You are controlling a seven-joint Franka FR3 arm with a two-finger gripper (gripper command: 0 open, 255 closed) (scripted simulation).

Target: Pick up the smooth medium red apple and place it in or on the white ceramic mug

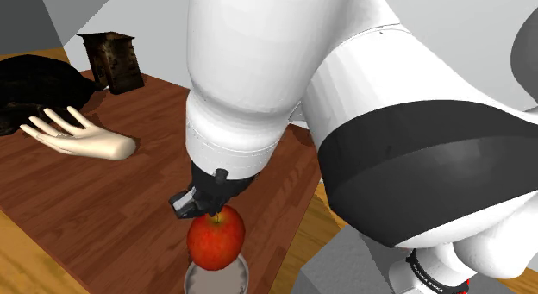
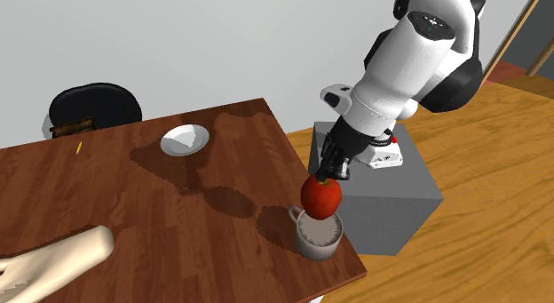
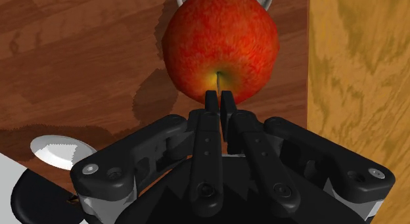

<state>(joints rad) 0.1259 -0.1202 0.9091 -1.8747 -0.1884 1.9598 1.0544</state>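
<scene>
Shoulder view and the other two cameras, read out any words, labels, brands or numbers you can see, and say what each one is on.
Black band low on the arm, shoulder view: a line of tiny white lettering, reading FRANKA EMIKA.
Apple, mug, bowl: no text, label or number on any of them.

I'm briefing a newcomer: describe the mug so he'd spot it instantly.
Start at the wooden table. At its corner nearest the grey stand sits the mug, directly under the red apple in the gripper. Unlike the shallow white bowl, it's tall with a handle.
</scene>
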